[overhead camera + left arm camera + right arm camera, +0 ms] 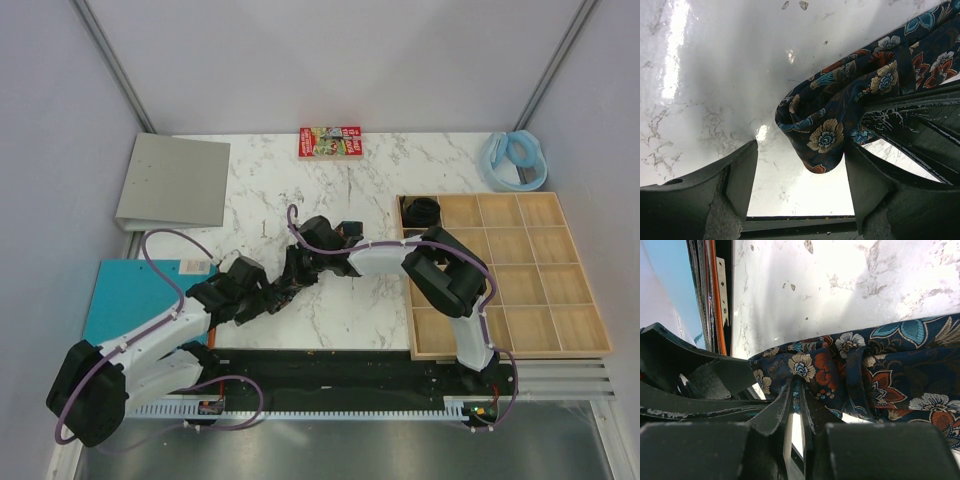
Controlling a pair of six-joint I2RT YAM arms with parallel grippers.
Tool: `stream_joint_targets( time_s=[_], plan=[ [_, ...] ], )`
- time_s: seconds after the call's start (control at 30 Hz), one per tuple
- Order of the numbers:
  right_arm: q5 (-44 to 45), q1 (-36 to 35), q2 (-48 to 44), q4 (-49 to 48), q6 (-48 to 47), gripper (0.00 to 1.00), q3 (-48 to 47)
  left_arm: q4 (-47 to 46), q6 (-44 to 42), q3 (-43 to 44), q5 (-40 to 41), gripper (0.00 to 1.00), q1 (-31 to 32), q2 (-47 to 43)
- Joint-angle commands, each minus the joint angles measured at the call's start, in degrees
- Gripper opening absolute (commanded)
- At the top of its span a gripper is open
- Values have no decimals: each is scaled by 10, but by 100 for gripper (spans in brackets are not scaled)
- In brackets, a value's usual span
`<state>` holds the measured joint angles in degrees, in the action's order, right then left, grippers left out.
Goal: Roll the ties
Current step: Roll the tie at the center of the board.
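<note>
Nearest the lens, the left claw (800, 167) stands wide open, its two dark fingers either side of the tie's (840, 120) folded end without touching it. The right claw (795, 390) is closed, its thin fingertips pinched on that same fold from the other side.

The marble bench (350, 300) carries everything. At its right stands the wooden tray (510, 352) of square compartments, and a coiled tie (422, 211) already sits in the far-left one. The loose tie lies at the middle of the bench between the two claws, largely hidden from above by the arms.

This looks like the start of a roll. The end has been doubled over into a first loose turn, and the rest is a flat strip. In both wrist views the long axis runs straight away from the pinched fold. The folded end points near and left, toward the left claw, and the strip trails far and right, though how far it trails cannot be seen.

The next move probably calls for the left claw to close on the fold. The right could then let go and take a new hold further round, keeping the turn tight and square to the strip so the coil does not slant.
</note>
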<state>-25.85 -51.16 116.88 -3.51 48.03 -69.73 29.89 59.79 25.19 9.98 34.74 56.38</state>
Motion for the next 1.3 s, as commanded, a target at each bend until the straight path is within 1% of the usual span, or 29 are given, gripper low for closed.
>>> stream_joint_targets(
  time_s=[0.0, 0.2, 0.3, 0.4, 0.43, 0.5, 0.53, 0.63, 0.73, 1.0, 1.13, 1.27],
  plan=[
    [29, 0, 21, 24, -12, 17, 24, -45, 22, -19, 18, 75, -2, 26],
    [26, 0, 27, 19, -10, 17, 25, -80, 22, -10, 18, 71, -2, 70],
    [26, -1, 28, 18, -10, 17, 27, -91, 20, -4, 18, 64, -2, 87],
    [24, 0, 32, 14, -8, 17, 31, -102, 19, 1, 17, 50, -2, 109],
    [24, -1, 32, 13, -8, 17, 32, -105, 18, 2, 16, 39, -2, 116],
    [24, -1, 32, 13, -8, 17, 36, -108, 12, 4, 13, 30, -2, 120],
    [24, -1, 31, 13, -8, 17, 36, -106, 9, 5, 8, 22, -2, 119],
    [24, 0, 27, 16, -9, 17, 33, -99, 0, 6, -1, 15, -2, 96],
    [25, 0, 20, 28, -10, 17, 17, -73, -6, 8, -8, 12, -2, 52],
    [34, 1, 2, 85, -22, 18, -51, 17, -15, 22, -54, 12, -2, -42],
    [38, -1, -4, 86, -19, 18, -52, 53, -10, 27, -72, 12, -3, -78],
    [47, -14, -10, 80, -10, 18, -28, 80, -6, 35, -85, 12, -3, -80]
  ],
)
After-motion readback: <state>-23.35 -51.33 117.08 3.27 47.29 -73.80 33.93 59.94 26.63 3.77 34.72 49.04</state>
